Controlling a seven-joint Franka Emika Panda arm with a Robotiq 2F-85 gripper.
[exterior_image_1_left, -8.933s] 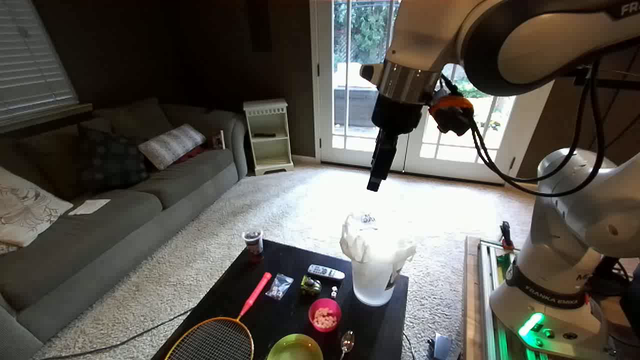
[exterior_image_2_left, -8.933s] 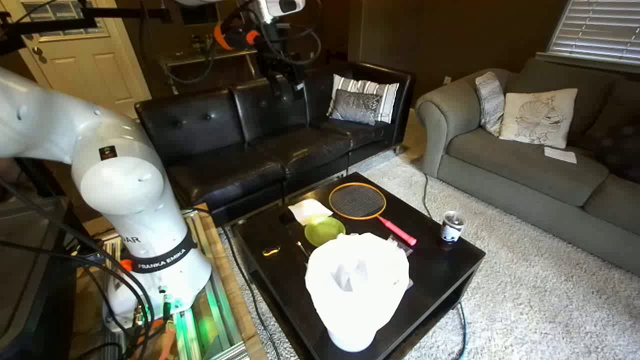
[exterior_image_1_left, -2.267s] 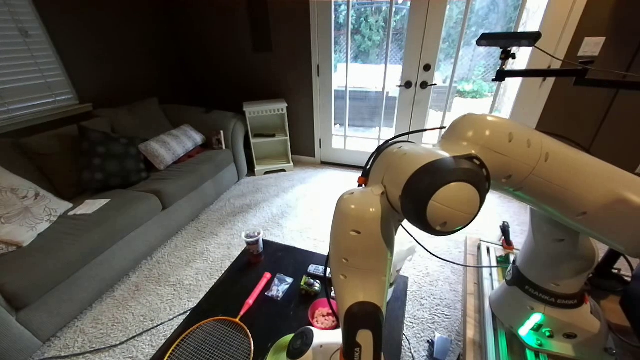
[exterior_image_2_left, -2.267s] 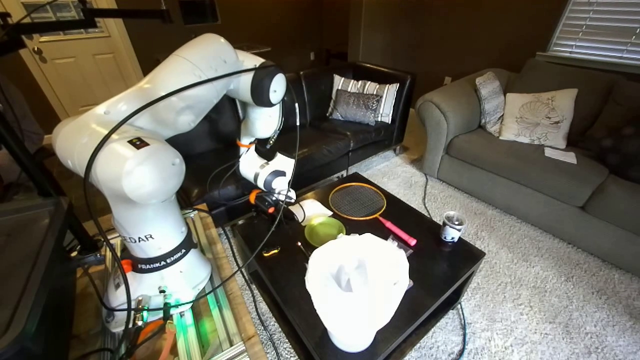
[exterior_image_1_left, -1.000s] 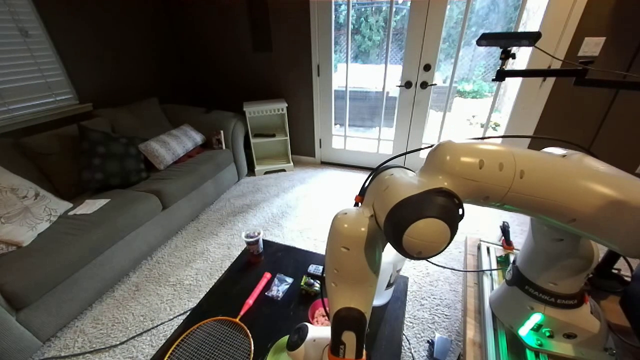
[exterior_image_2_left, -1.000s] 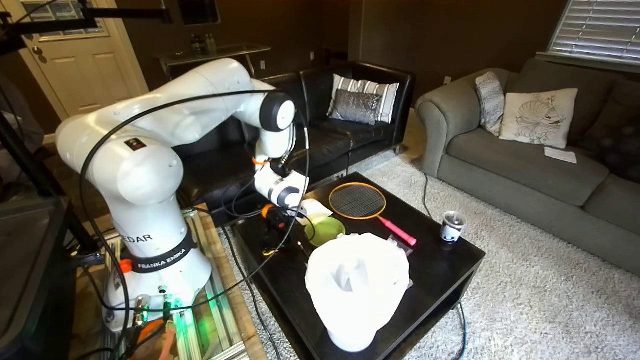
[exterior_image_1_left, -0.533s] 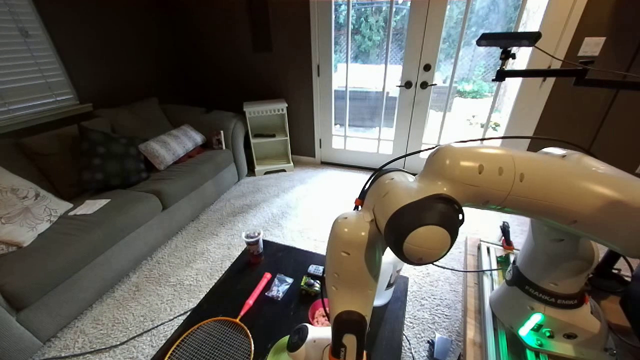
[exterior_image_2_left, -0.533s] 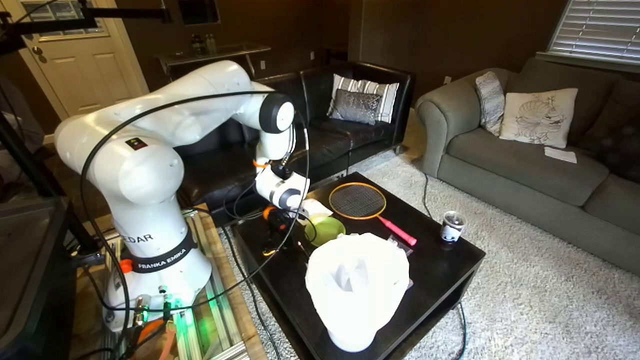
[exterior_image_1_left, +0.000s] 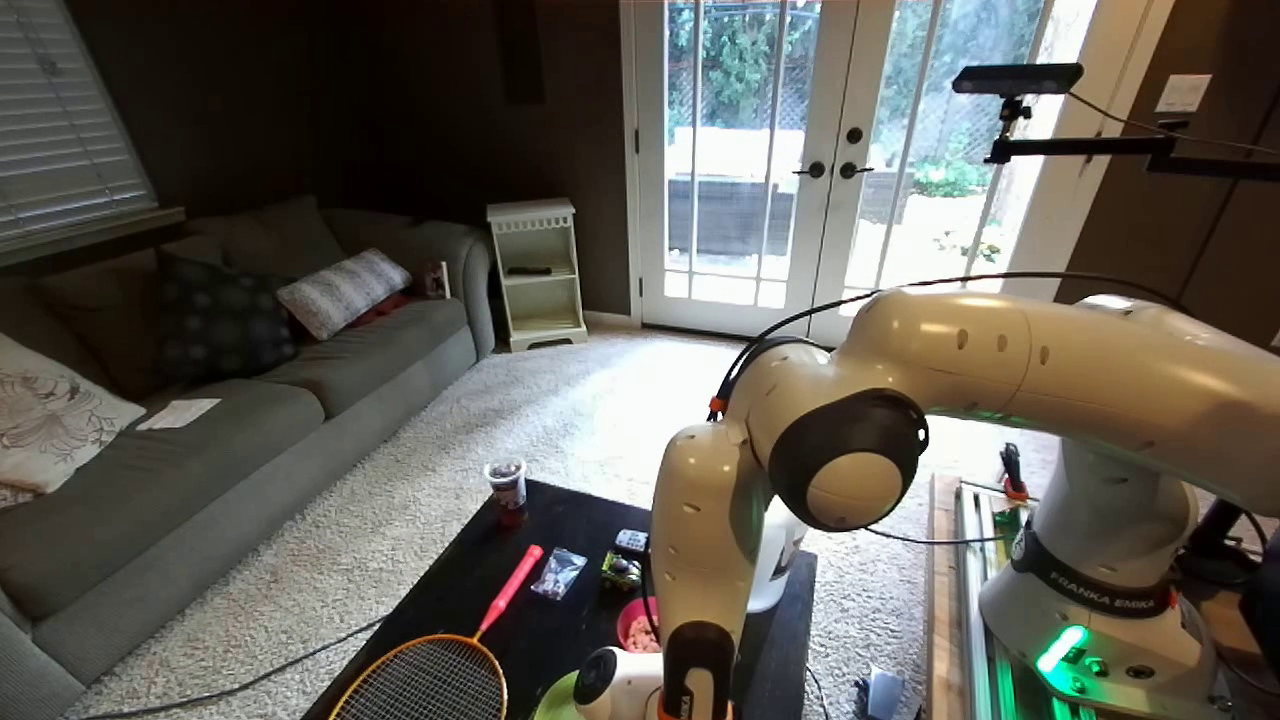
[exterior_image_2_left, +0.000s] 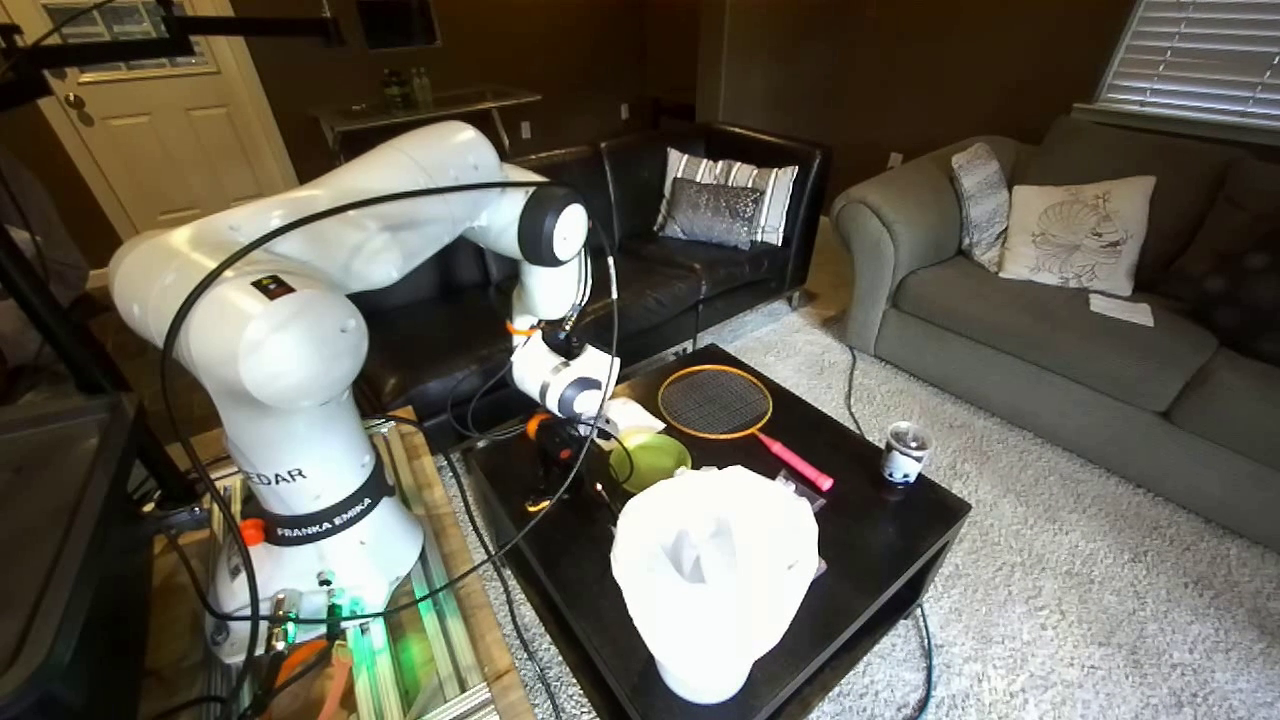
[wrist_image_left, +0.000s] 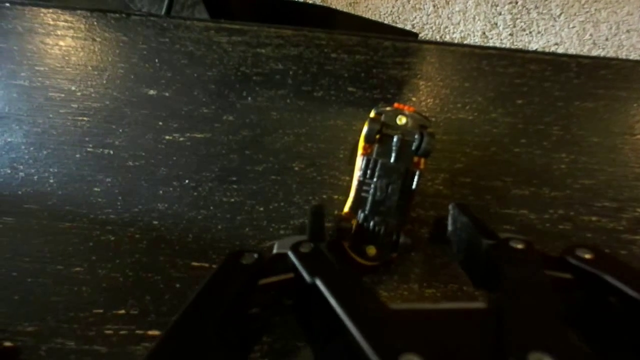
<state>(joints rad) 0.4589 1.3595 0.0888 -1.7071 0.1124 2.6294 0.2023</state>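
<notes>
Coffee table (exterior_image_2_left: 870, 545), black. Bucket (exterior_image_2_left: 703, 672), white, bag-lined; stands on the table. Gripper (wrist_image_left: 384, 212), black, two-fingered; closing, fingers still apart. Bowl (exterior_image_2_left: 657, 464), green; near the gripper. Toy car (wrist_image_left: 386, 185); lies wheels up on the table, one end between the fingers.

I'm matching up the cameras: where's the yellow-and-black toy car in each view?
Wrist view: yellow-and-black toy car, just right of centre.
In an exterior view: the car, lower left of centre.
In an exterior view: black wooden table bottom centre, car not visible.
Shared landmark: that table.
</notes>
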